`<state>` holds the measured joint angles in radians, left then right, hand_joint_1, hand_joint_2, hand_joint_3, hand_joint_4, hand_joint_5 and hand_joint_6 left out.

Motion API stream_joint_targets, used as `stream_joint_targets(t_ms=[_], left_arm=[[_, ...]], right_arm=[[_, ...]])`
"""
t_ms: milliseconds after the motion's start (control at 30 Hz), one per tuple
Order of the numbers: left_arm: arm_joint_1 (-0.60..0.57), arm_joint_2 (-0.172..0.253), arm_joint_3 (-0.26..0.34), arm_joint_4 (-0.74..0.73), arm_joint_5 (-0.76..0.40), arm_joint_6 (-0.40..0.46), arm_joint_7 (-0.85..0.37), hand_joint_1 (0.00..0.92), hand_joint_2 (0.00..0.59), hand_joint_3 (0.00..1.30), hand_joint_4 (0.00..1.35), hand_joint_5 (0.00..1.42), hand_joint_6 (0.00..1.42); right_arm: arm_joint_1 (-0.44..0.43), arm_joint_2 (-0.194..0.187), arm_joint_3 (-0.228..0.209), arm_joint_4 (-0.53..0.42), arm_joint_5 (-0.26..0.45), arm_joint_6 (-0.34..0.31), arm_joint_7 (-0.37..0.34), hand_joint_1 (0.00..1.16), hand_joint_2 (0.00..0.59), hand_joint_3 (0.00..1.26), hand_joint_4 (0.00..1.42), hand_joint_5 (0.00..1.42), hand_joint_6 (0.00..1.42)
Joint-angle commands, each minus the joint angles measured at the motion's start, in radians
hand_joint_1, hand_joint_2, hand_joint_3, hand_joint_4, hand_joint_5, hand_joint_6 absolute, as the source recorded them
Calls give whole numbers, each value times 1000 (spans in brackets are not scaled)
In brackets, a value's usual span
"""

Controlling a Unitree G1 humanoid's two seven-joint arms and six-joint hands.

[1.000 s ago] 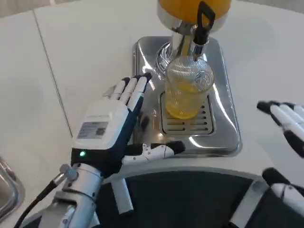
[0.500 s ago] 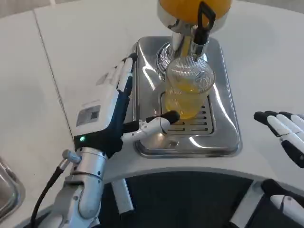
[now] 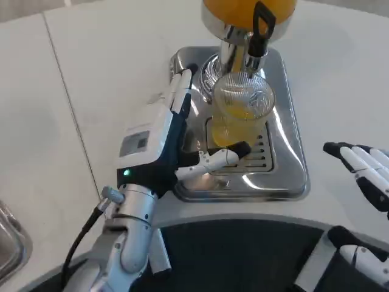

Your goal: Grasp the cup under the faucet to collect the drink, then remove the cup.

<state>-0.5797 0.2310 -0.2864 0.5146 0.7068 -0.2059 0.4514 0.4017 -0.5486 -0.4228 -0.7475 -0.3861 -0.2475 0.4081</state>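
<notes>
Head view, single frame. At upper centre of the frame the cup (image 3: 241, 115), a ribbed clear glass partly filled with orange liquid, stood upright on the slotted grille of the steel drip tray (image 3: 285, 164), directly beneath the faucet (image 3: 258, 36) of the orange-filled dispenser (image 3: 246, 12) at the top edge. This placement let the stream fall straight into the glass and any overflow drain through the grille. The black tap lever pointed upward; whether liquid was flowing could not be told.

The left hand (image 3: 167, 137), at centre left, was turned on edge with its white back facing left. Its fingers (image 3: 182, 85) reached up along the left side of the cup, while the thumb (image 3: 222, 157) crossed low in front of the cup's base, near the bottom of the glass. The digits were spread and bracketed the cup without visibly closing on it; contact at the thumb tip could not be confirmed. Judged from this posture, the hand was framing the glass for a side grasp, leaving the rim and faucet unobstructed.

The right hand (image 3: 364, 167), at the right edge, lay well apart from the tray over the white table (image 3: 109, 55), fingers extended and holding nothing, apparently waiting. Since the cup already held some drink, the remaining steps appeared to be closing the grasp and drawing the cup clear of the faucet without tilting it.
</notes>
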Motion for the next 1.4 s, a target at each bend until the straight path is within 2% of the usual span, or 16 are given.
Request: stream_joint_targets(t_ms=[33, 867, 1400], left_arm=[[-25, -17, -10, 35, -10, -30, 32, 152, 15, 0, 0, 143, 172], [-114, -84, -36, 151, -38, -63, 55, 171, 22, 0, 0, 182, 196], [-152, -141, -30, 231, -86, -78, 107, 321, 52, 0, 0, 258, 280]], right_arm=[[8, 8, 6, -26, 3, 32, 14, 206, 446, 0, 0, 0, 0], [0, 24, 26, -68, 11, 127, 41, 246, 436, 0, 0, 0, 0], [-38, 18, 55, -93, 11, 202, 77, 250, 440, 0, 0, 0, 0]])
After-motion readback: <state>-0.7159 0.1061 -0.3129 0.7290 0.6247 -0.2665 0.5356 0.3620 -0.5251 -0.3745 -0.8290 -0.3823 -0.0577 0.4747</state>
